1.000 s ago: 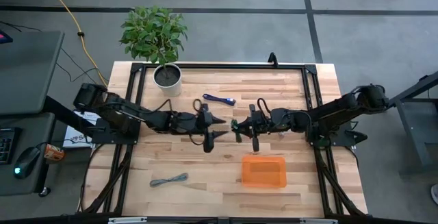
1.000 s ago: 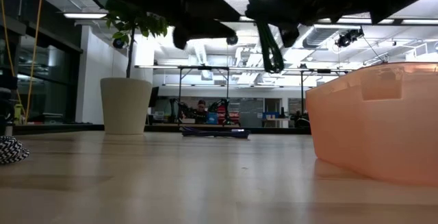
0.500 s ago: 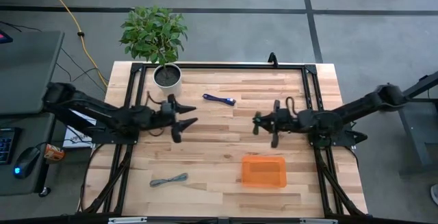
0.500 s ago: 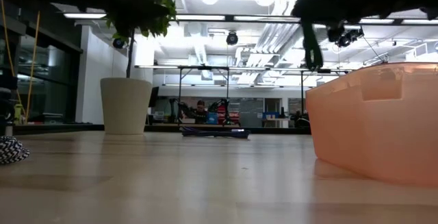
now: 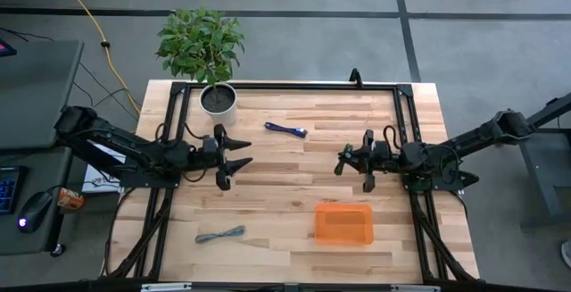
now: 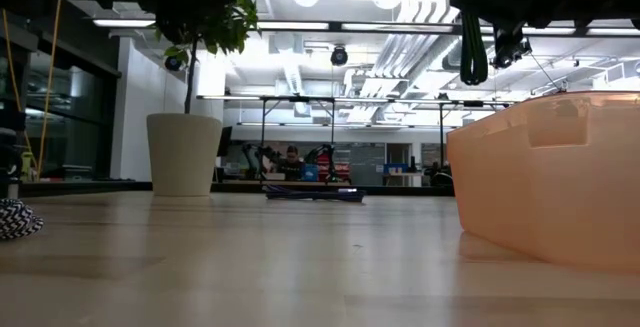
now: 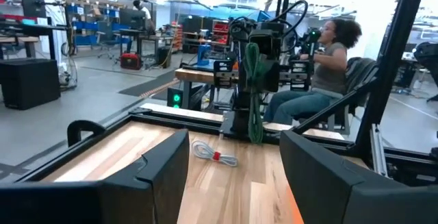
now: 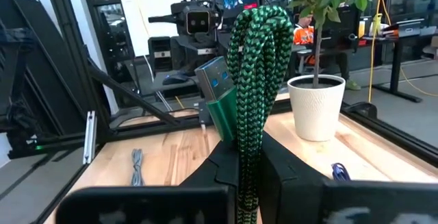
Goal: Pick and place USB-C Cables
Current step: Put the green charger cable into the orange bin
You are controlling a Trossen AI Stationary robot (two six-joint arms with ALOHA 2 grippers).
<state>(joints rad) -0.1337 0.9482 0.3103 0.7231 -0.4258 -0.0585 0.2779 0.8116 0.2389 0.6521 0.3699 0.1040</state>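
Green braided USB-C cable (image 8: 254,66) is what your right gripper (image 5: 354,161) has pinched between closed fingers, bundle held clear of the table w/ its long axis running up out of the fingers in the right wrist view, connector end beside the loops. Orange tray (image 5: 343,224) sits near that gripper, toward the table's front edge and straight in front of the gripper tip in the high view; tray's long side runs parallel to that front edge. Judging by the task, next move is a short carry front-ward to get over the tray, and the right arm is clearly the nearer one. Bare wood between gripper and tray, nothing in the way. Left gripper (image 5: 234,155) hovers on the other side, fingers spread wide, holding nothing, well apart from the right. Dark blue cable (image 5: 285,129) lies flat between the two arms toward the back, near the potted plant (image 5: 217,102), roughly parallel to the back rail. Grey cable (image 5: 219,235) lies near the front left, closer to your left arm. Black frame rails border the table; tray is inside them w/ room around it.
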